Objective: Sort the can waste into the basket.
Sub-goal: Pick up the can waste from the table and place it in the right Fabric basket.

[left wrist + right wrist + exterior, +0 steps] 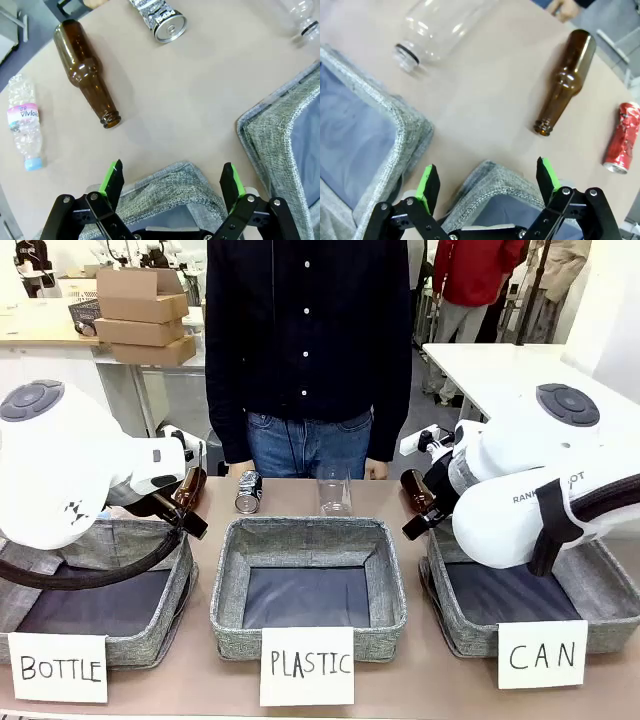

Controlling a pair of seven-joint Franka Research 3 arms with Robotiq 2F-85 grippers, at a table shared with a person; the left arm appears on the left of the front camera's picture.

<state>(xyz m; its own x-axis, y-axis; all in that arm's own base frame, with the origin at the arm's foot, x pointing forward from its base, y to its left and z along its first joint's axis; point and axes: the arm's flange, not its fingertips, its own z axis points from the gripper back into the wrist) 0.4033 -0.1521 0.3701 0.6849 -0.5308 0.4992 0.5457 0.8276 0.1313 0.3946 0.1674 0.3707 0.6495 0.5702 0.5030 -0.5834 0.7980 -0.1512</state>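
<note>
Where red can (622,138) lies, brown bottle (568,80) near — both flat

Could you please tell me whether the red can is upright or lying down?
Lying down: the red can rests lengthwise on the table, crumpled, beside a brown bottle.

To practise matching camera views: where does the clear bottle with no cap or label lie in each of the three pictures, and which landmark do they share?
Front view: the clear bottle lies near the table's far edge, just behind the middle basket.
Left wrist view: top right corner, beyond the middle basket's corner.
Right wrist view: along the top, left of centre, its mouth towards the middle basket.
Shared landmark: the middle basket.
</note>
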